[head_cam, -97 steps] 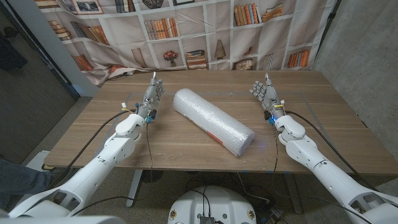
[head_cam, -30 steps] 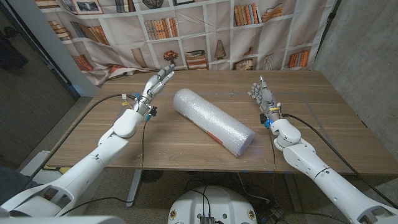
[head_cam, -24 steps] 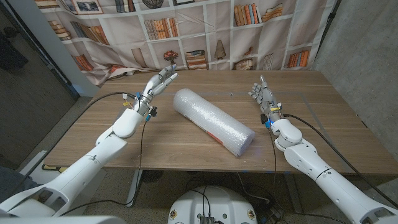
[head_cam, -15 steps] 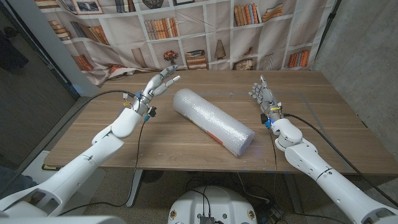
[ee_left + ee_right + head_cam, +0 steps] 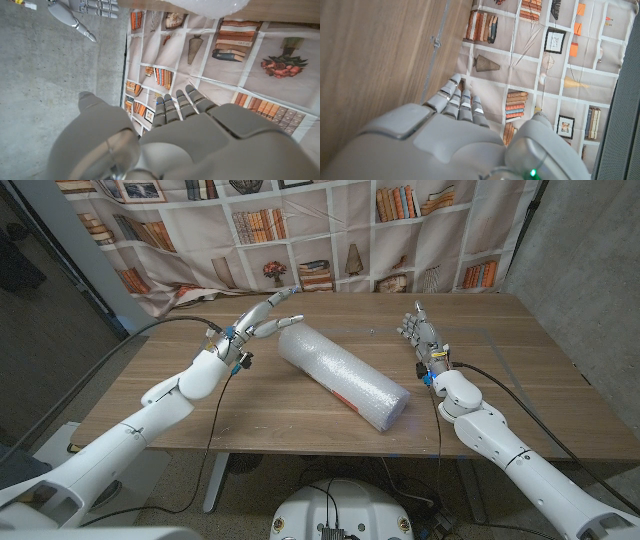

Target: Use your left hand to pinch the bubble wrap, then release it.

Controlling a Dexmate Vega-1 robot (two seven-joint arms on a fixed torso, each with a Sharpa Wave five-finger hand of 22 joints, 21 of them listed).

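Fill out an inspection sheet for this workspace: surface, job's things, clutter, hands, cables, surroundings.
Surface: wooden table, bare wood around the roll.
Job's things: bubble wrap roll lies on its side, diagonal across the table's middle, not gripped.
Clutter: nothing seen.
Hands: left hand raised beside the roll's far end, fingers apart and reaching toward it, holding nothing; right hand to the right of the roll, apart from it, fingers apart, holding nothing.
Cables: black cables run along both arms and hang below the table's front edge.
Surroundings: bookshelf-print backdrop behind the table; grey concrete wall on the right.
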